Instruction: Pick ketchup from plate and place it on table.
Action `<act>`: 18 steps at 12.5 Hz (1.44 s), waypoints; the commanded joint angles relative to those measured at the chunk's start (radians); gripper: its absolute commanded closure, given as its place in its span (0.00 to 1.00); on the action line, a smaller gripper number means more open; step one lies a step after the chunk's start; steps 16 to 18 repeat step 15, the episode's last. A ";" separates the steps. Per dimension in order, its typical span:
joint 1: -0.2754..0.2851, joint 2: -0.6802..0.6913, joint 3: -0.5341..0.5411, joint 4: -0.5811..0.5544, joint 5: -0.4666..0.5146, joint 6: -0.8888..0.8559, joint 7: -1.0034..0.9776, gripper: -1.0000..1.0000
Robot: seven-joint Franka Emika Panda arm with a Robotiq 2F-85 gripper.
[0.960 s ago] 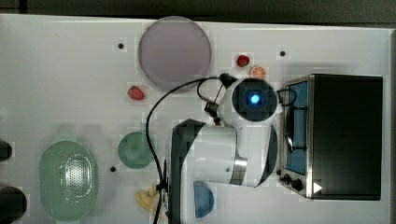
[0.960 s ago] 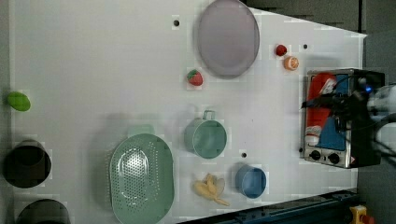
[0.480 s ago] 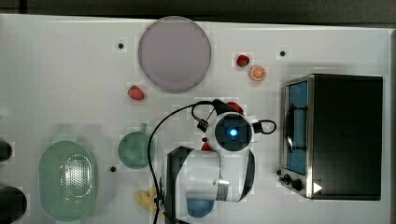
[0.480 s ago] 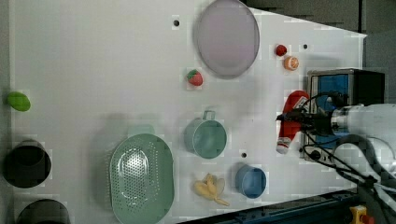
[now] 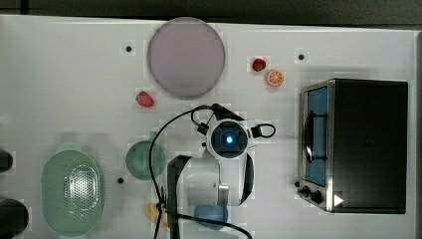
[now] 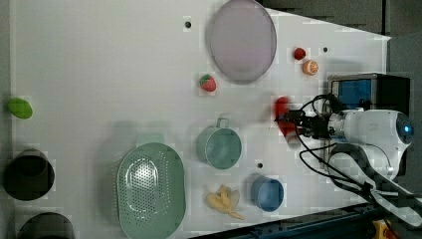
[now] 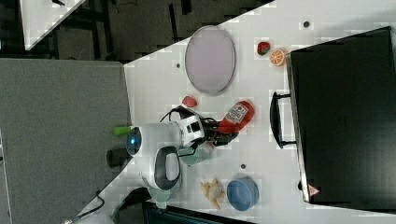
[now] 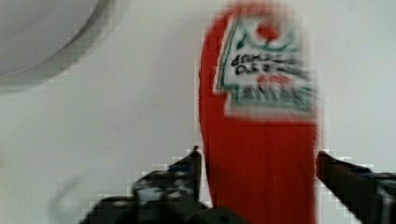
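The ketchup (image 7: 239, 114) is seen still up at the opening fingers, above the white worktop (image 7: 261, 154), off the plate (image 7: 210, 59), which sits apart from it toward the right view's top. In the right view the bottle is seen between the plate and the dark oven (image 7: 343, 112), with its white label turned upward. The end effector (image 8: 259, 175) is found straddling the bottle's body, and in the wrist view its fingers (image 8: 189, 170) are shown spread wide, one on each side of the red body; they are close at the bottle's sides but opening, so nothing is pinched.

In the left view the ketchup (image 6: 284, 119) is caught as a red shape just ahead of the end effector (image 6: 293, 122), with the white arm (image 6: 373, 132) stretched in from the left view's right. In the top view the bottle is covered by the arm's wrist (image 5: 229, 139), whose blue light is seen glowing.

Around it, a teal cup (image 6: 219, 147) is noted nearby, a blue dish (image 6: 267, 193) and a banana (image 6: 224, 200) lie toward the left view's bottom, and a green perforated bowl (image 6: 149, 191) is set well apart. A strawberry (image 6: 207, 83) is spotted just beside the plate (image 6: 242, 40), with another strawberry (image 6: 299, 53) and an orange slice (image 6: 310, 67) near the oven.
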 commanded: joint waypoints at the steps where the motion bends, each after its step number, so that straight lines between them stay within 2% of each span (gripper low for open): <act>1: 0.000 -0.028 -0.001 0.010 0.001 0.003 0.054 0.00; 5: -0.001 -0.146 -0.002 0.062 0.004 -0.047 0.068 0.00; 10: -0.001 -0.282 -0.004 0.270 0.004 -0.431 0.220 0.00; 15: -0.001 -0.297 -0.002 0.526 0.005 -0.761 0.282 0.00; 18: -0.001 -0.297 -0.002 0.526 0.005 -0.761 0.282 0.00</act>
